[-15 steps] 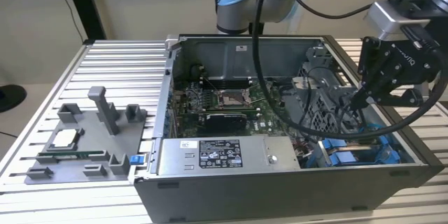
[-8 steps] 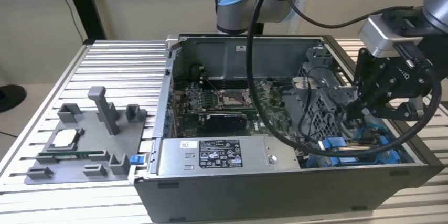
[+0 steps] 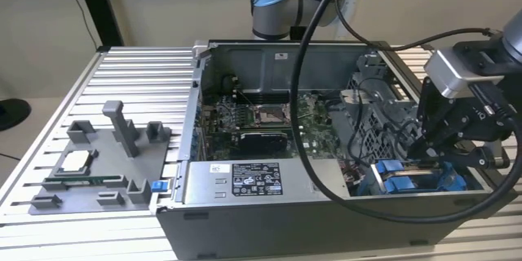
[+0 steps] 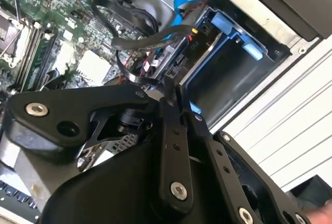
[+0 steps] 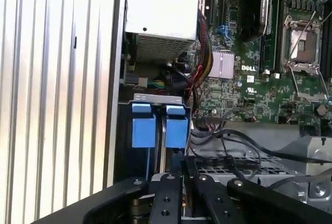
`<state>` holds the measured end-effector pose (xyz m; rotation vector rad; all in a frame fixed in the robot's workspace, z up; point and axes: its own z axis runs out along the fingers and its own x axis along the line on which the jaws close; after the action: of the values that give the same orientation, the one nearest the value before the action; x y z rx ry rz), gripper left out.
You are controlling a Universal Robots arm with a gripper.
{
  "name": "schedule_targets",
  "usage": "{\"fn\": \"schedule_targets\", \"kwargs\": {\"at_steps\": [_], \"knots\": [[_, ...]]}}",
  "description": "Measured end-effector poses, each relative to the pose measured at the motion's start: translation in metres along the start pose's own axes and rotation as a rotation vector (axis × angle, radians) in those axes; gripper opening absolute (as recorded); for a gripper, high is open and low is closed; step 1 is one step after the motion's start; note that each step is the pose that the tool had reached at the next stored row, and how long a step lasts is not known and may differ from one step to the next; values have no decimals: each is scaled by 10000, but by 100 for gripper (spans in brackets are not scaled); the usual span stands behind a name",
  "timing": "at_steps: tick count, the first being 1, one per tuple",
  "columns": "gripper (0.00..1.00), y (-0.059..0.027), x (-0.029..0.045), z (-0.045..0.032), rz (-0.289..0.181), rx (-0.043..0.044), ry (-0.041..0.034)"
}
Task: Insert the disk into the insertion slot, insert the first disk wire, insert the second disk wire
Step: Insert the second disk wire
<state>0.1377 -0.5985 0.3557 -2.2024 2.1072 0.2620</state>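
Hovering end effector (image 3: 426, 154), two tabs (image 5: 144, 126) (handles, perhaps)

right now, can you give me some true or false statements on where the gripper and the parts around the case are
1. The gripper is by the insertion slot, at the exterior view's right end of the case. True.
2. The case has its side panel on. False: it is open, and the motherboard shows.
3. The grey fixture tray sits on the table, on the exterior view's left of the case. True.
4. The power-supply box lies on the fixture tray. False: it sits inside the case, along its near wall.
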Motion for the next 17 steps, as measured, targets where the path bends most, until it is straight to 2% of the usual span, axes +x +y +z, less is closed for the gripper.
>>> {"fn": "schedule_targets", "kwargs": {"at_steps": [2, 4, 6, 9, 10, 12, 13, 14, 17], "knots": [[0, -10, 6, 28, -3, 26, 0], [0, -12, 7, 38, -17, 96, 5], [0, -13, 7, 37, -20, 107, 7], [0, -9, -1, -8, -23, 112, -40], [0, -8, -2, -11, -30, 137, -73], [0, -9, -4, -13, -83, 238, -244], [0, -10, -4, -13, -128, 270, -369], [0, -10, -4, -13, -180, 277, -488], [0, -9, -4, -17, -306, 282, -703]]}}
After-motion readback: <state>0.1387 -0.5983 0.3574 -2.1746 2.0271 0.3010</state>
